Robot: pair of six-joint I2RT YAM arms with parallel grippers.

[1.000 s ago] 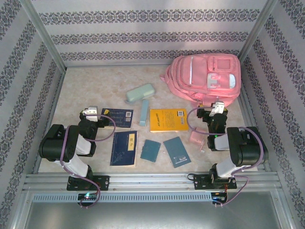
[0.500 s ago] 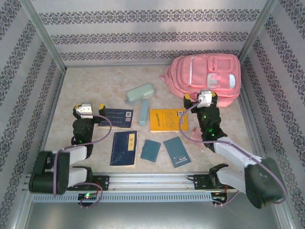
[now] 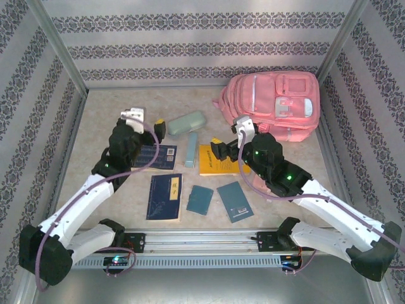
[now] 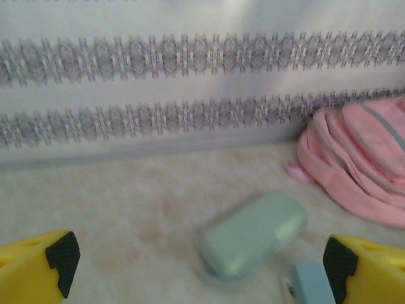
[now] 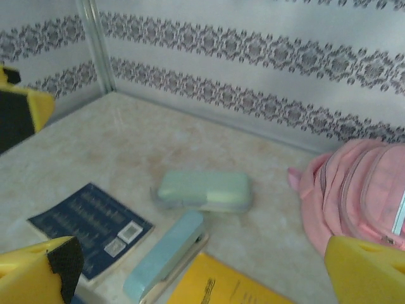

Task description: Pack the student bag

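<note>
The yellow fingers [image 4: 39, 271] of the left gripper [image 3: 140, 124] are spread wide and nothing is held between them. Through the gap a pale green case [image 4: 253, 235] is framed on the table [image 3: 101, 107], a little ahead, but the gripper is still high above the table and not lined up to grasp it. The fingers of the right gripper [image 3: 228, 136] are also set wide apart and empty. They are poised over the far edge of a yellow book [image 3: 218, 161], with a light blue stapler-like bar [image 5: 166, 254] just beside that book and the green case beyond it. A dark blue booklet [image 3: 155, 155] is partly covered by the left wrist. The student bag [image 3: 272, 104] is laid on its back at the far right of the table, near the rear wall, and is touched by neither gripper; whether its main zip is open cannot be told. The loose items are spread singly in front of the bag, apparently so that each can be taken without another being disturbed. The left arm is stretched forward from its near-left base, the wrist pitched toward the rear wall. The right arm is extended from the near right and swung inward, so that both wrists are brought close over the middle of the table. No item is seen packed.
</note>
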